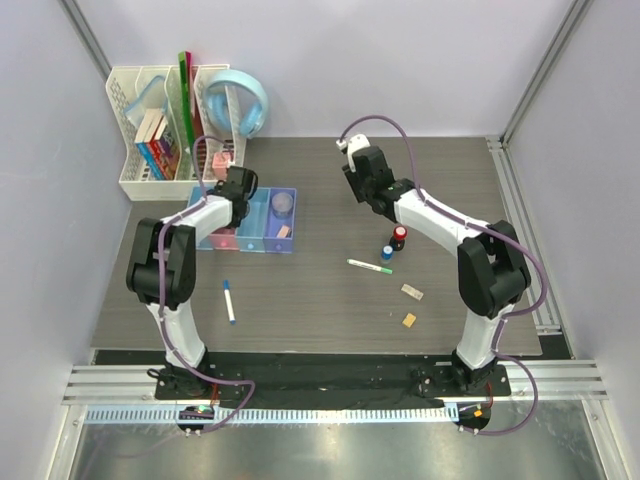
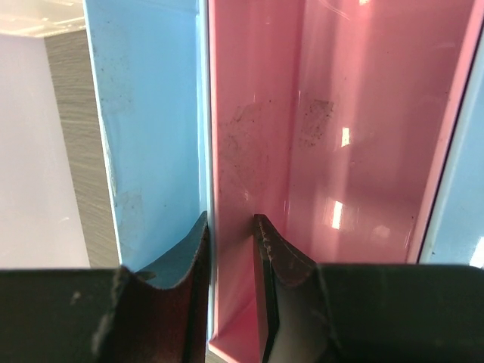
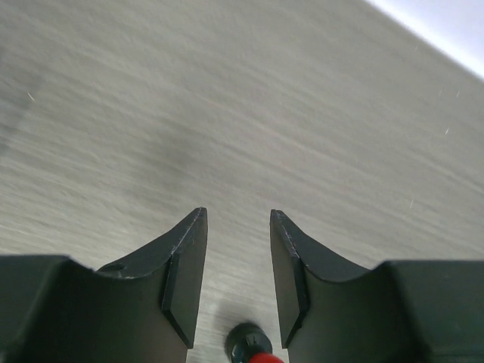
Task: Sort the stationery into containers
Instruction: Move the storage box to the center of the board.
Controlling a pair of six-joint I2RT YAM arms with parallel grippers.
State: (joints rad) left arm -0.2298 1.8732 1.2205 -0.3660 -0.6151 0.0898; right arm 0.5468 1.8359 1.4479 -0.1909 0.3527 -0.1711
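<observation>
L gripper [image 2: 229, 219]: open a slit, astride blue bin [image 2: 151, 113]/pink bin [image 2: 340, 113] wall | R gripper [image 3: 237, 215]: half open, empty, over table [image 1: 330, 180], bottle [image 3: 248, 342] beneath | marker [image 1: 230, 300], pen [image 1: 369, 266], erasers [image 1: 412, 292] loose on table

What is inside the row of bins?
The right-end bin holds a round grey thing and a small tan eraser. The left arm covers much of the left bins.

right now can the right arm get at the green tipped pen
probably yes: the pen lies on bare table near the open right pincer, nothing over it; two small bottles stand beside its tip
</observation>
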